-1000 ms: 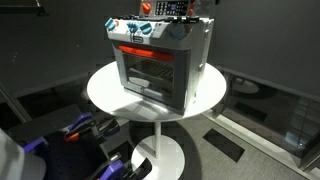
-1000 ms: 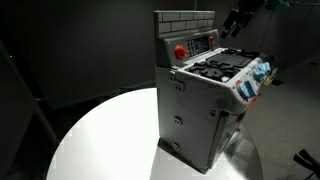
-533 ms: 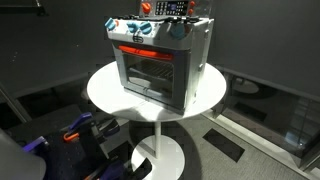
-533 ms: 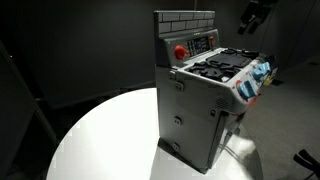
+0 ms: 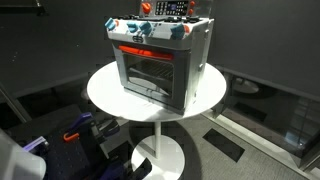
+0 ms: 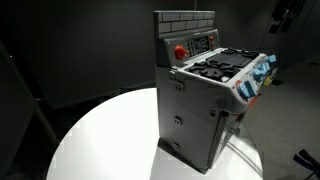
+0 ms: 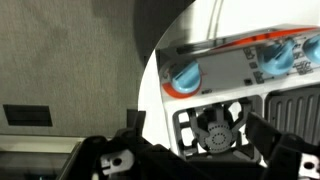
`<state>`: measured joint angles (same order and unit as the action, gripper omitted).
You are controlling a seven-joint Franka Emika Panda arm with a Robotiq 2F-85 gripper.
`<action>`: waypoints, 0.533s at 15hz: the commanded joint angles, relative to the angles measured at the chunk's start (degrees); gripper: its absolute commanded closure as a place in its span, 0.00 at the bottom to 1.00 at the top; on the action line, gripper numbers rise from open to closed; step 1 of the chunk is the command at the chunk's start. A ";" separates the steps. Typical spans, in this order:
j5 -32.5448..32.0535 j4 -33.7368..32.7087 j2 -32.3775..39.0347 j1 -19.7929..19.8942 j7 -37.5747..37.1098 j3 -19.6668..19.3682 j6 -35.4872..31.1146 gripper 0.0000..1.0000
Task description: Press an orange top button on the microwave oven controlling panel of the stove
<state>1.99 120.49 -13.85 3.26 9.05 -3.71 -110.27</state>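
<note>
A grey toy stove (image 5: pixel 158 62) stands on a round white table (image 5: pixel 105 90); it also shows in an exterior view (image 6: pixel 205 100). Its upright back panel (image 6: pixel 198 44) carries a red knob (image 6: pixel 180 51) and small buttons too small to tell apart; the panel also shows in an exterior view (image 5: pixel 165 8). My gripper (image 6: pixel 285 14) hangs high, to the right of the stove and apart from it. In the wrist view my gripper (image 7: pixel 197 132) is open and empty above a black burner (image 7: pixel 215 125), with blue knobs (image 7: pixel 185 75) beyond.
The table stands on a single white pedestal (image 5: pixel 160 140) over a dark floor. Blue and black gear (image 5: pixel 85 130) lies on my black stand beside the base. Dark walls surround the scene.
My gripper has moved away from the stove's back panel, to the right and upward, and has left the top of one exterior view. The stove has not moved.
</note>
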 commanded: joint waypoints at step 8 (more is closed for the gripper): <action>-1.77 4.06 -9.51 -0.15 -2.67 0.51 15.68 0.00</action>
<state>1.56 123.02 -20.64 3.24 8.28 -3.52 -96.28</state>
